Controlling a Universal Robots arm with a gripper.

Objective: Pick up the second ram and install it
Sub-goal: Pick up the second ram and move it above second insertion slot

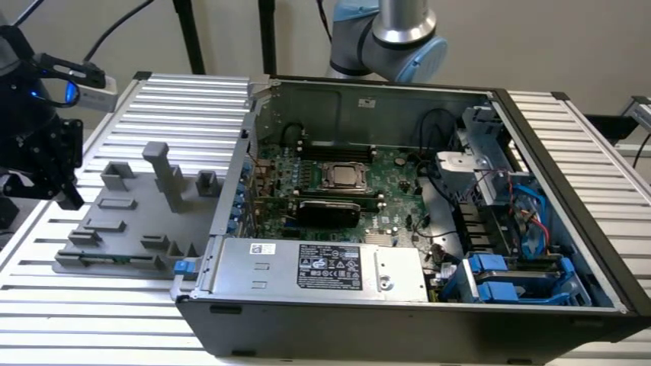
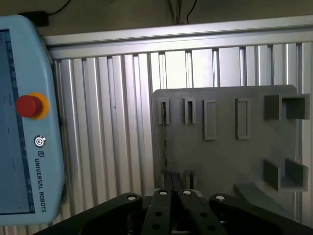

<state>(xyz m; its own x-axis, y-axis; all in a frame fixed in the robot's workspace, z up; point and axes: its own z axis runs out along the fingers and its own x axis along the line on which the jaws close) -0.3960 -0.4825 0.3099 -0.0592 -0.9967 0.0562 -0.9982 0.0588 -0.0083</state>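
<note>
Now | second ram [image 1: 114, 258]: thin green strip | in grey fixture [image 1: 133, 223]

A robotics lab or test cell — a ribbed aluminium worktop [image 1: 590, 152] carries an opened desktop computer case [image 1: 407, 324] and a grey fixture plate [image 1: 122, 225], with a robot arm [image 1: 402, 34] behind — and a Universal Robots teach pendant [image 2: 24, 147] nearby.

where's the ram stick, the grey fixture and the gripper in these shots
ram stick [image 1: 114, 258]: exterior view, middle of the green strip lying along the fixture's front edge.
grey fixture [image 2: 220, 156]: wrist view, bare flat face of its plate.
gripper [image 2: 174, 181]: wrist view, where its shut fingertips meet.
</note>
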